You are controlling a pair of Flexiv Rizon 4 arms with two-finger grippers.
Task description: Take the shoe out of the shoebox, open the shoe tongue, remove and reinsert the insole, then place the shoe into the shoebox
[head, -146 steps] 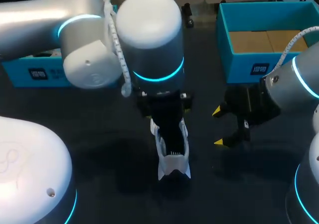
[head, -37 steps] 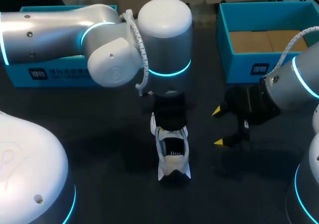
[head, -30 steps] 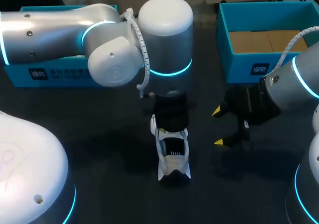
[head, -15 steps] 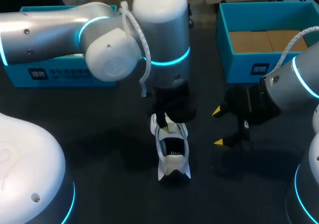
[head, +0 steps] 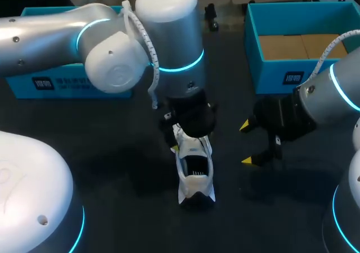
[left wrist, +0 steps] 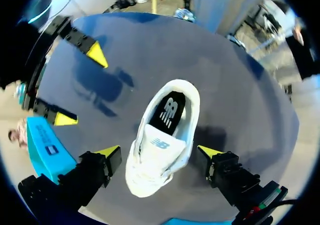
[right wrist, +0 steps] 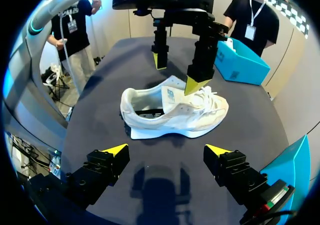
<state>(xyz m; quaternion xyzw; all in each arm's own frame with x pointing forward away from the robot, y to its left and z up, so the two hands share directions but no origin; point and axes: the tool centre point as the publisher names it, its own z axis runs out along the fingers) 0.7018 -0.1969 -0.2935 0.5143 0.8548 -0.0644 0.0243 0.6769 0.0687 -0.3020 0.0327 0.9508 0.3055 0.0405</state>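
Note:
A white shoe (head: 195,171) lies on the dark table, heel toward the front edge. Its black insole (left wrist: 169,112) shows through the opening. My left gripper (head: 188,136) hangs just over the toe and tongue, open. In the left wrist view the left gripper (left wrist: 159,151) straddles the shoe (left wrist: 157,152) with both yellow tips clear of its sides. My right gripper (head: 251,144) stands open to the right of the shoe with nothing in it. Its own view shows the right gripper (right wrist: 166,150) facing the shoe's (right wrist: 175,110) side. The teal shoebox (head: 281,76) stands at the back right.
A second teal box (head: 67,81) stands at the back left, behind my left arm. My arms' white bases fill the front corners. Bare dark table (head: 129,168) lies around the shoe.
My left gripper has stayed open, and it has come down a little and turned over the shoe. The shoe and my right arm have kept still.

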